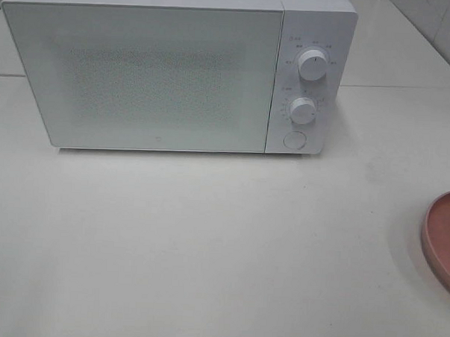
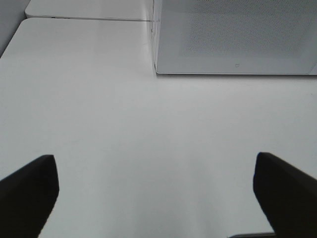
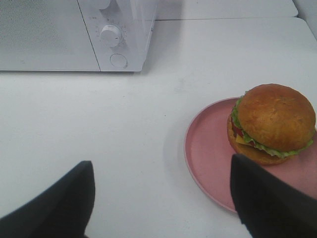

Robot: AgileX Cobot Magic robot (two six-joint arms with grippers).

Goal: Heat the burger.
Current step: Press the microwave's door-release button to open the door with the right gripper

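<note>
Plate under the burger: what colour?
The plate is plain pink, no pattern. Best in the right wrist view; exterior high catches only its edge.

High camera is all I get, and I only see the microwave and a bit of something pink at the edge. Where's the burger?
Observer: The burger sits on that pink plate. The right wrist view shows it whole, with green lettuce poking out.
Operator: Is a gripper holding it?
Observer: No. The right gripper is open and not touching the burger.
Operator: What about the other one?
Observer: The left gripper is open too, with nothing in it, above the table in front of the microwave.
</note>
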